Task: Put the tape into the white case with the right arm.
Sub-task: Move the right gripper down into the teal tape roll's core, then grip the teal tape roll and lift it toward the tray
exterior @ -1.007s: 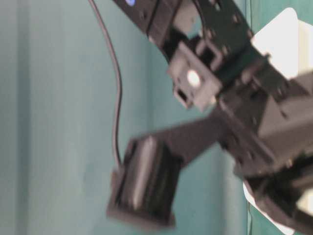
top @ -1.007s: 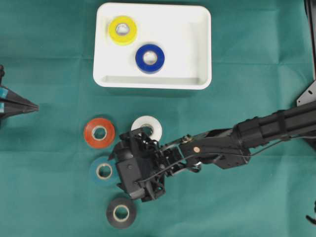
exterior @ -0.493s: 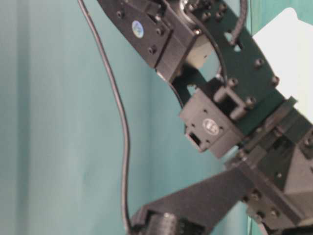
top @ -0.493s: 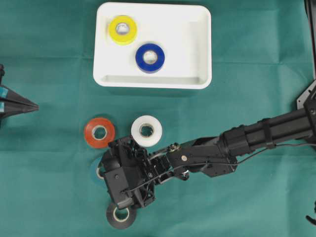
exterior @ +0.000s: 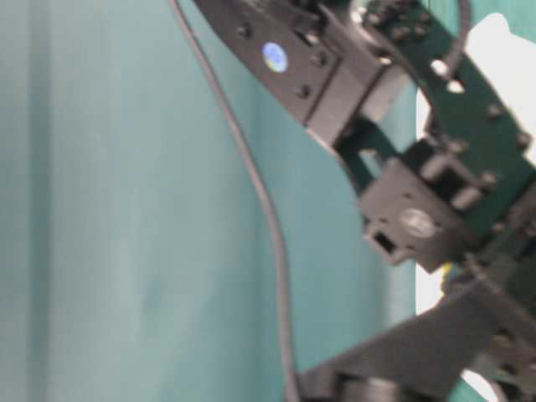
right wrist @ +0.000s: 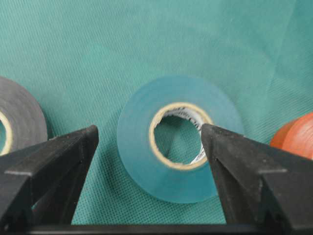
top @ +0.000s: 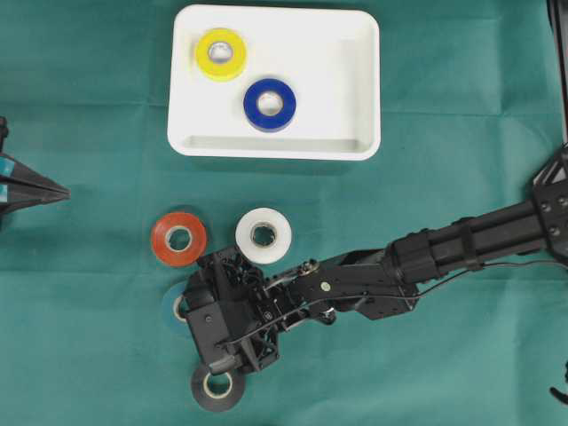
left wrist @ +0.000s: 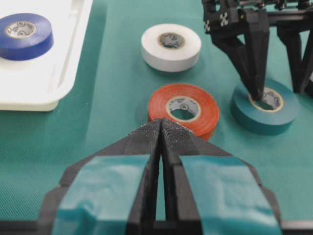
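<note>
At the far left edge of the overhead frame the left gripper (top: 55, 191) is seen, its blue-banded fingers (left wrist: 146, 142) pressed together with nothing between them; in the left wrist view they point toward the red tape (left wrist: 184, 109). A wide stretch of bare green bench (top: 89, 106) lies between that gripper and the rolls.

In the lower middle of the overhead frame 4 rolls are grouped outside the case. The red tape (top: 178, 238) and the white tape (top: 264, 235) lie side by side with a narrow gap. Below the red roll, the teal tape (top: 175, 306) is mostly covered by the right gripper (top: 191, 306). The black tape (top: 216, 388) lies at the bottom edge, partly under the gripper body.

In the right wrist view the right gripper's fingers (right wrist: 63, 156) are held apart: 1 finger stands just outside the teal tape's (right wrist: 178, 144) left rim, the other over the right edge of its core hole. No clamping is shown. The black tape (right wrist: 17, 122) lies close at the left, the red tape (right wrist: 298, 134) close at the right.

At the upper middle the white case (top: 355, 80) holds the yellow tape (top: 221, 53) and the blue tape (top: 270, 104), with its right half open. The right arm (top: 461, 244) runs in from the right edge.
</note>
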